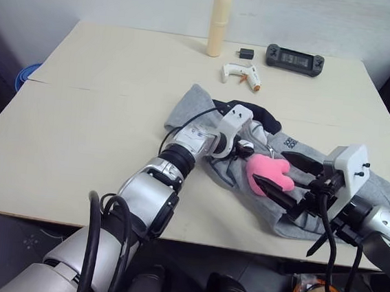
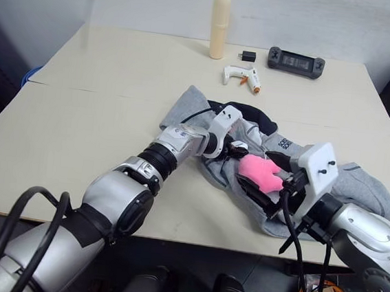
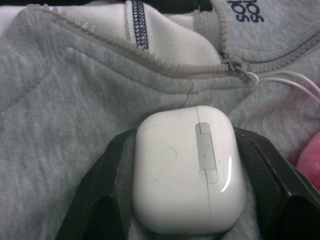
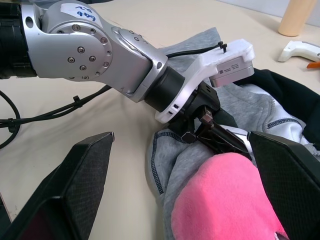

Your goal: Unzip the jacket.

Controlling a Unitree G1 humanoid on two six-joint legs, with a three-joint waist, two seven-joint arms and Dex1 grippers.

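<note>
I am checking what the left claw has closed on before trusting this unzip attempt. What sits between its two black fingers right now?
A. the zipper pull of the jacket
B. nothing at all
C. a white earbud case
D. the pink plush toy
C: in the left wrist view a smooth white earbud case sits between the left claw's fingers, lying on the grey jacket, while the zipper pull lies free beyond it.
</note>
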